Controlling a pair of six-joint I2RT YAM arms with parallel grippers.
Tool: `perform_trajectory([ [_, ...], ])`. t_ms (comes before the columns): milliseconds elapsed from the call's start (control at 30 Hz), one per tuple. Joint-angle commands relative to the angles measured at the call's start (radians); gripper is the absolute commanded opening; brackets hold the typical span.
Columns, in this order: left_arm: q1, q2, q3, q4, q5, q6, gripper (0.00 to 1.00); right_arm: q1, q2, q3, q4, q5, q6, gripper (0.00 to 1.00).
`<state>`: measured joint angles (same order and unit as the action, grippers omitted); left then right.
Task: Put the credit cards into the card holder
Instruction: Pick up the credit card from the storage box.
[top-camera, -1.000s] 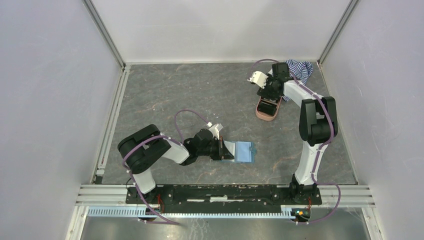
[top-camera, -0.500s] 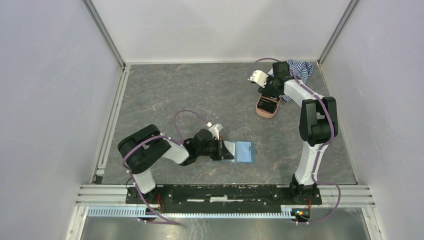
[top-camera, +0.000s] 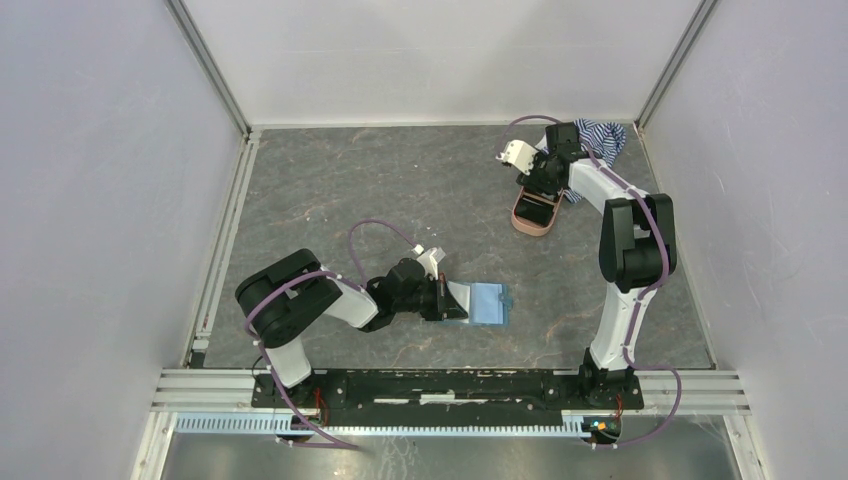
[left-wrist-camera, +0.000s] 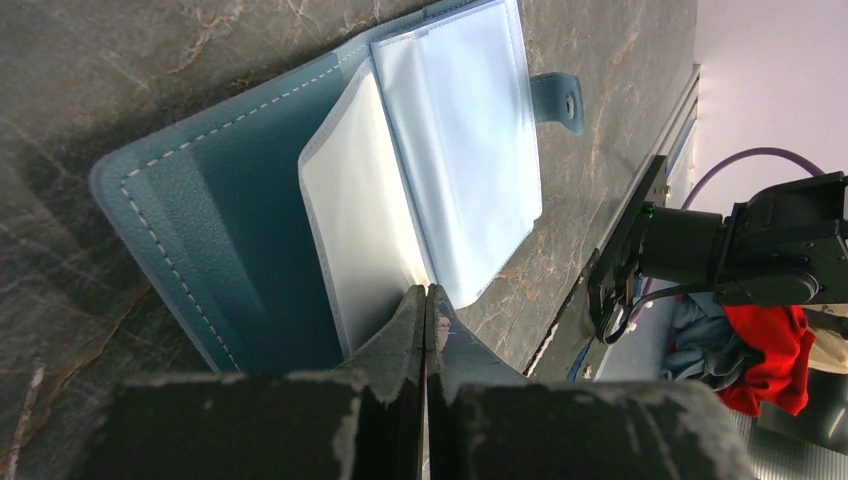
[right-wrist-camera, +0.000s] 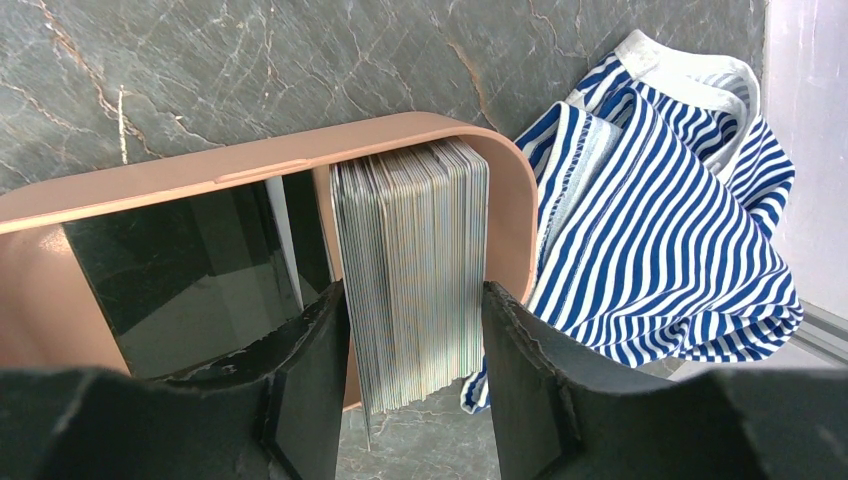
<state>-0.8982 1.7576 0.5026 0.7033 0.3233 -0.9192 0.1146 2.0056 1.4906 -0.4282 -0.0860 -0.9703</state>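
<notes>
Grey veined desk, white walls. Left gripper, stretched low, pinches the card holder; right gripper, reaching far, clasps credit cards.

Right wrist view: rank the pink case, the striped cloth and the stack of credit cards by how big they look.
1. pink case, widest, though cut off by the frame edge
2. striped cloth, not far behind
3. stack of credit cards, clearly smallest

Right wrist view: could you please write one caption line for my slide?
Right hand with fingers either side of the credit cards stacked in the pink case, striped cloth alongside.
</notes>
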Motion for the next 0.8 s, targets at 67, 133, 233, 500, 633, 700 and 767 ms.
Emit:
perform_trajectory([
  [67, 0.001, 0.013, -0.035, -0.112, -0.030, 0.059, 0.02, -0.019, -0.066, 0.063, 0.023, 0.012, -0.007, 0.52],
  [133, 0.001, 0.011, -0.035, -0.112, -0.029, 0.059, 0.02, -0.021, -0.067, 0.066, 0.020, 0.013, -0.010, 0.54],
  [233, 0.001, 0.012, -0.034, -0.112, -0.029, 0.060, 0.02, -0.024, -0.071, 0.068, 0.013, 0.013, -0.010, 0.57],
  [500, 0.001, 0.014, -0.033, -0.111, -0.026, 0.060, 0.02, -0.030, -0.081, 0.066, 0.007, 0.003, -0.011, 0.63],
  [633, 0.001, 0.014, -0.032, -0.111, -0.025, 0.059, 0.02, -0.033, -0.091, 0.068, 0.005, -0.002, -0.011, 0.63],
  [700, 0.001, 0.016, -0.031, -0.111, -0.025, 0.060, 0.02, -0.034, -0.094, 0.068, 0.003, -0.004, -0.013, 0.63],
  [767, 0.001, 0.018, -0.029, -0.112, -0.022, 0.060, 0.02, -0.035, -0.095, 0.069, -0.003, -0.008, -0.014, 0.62],
])
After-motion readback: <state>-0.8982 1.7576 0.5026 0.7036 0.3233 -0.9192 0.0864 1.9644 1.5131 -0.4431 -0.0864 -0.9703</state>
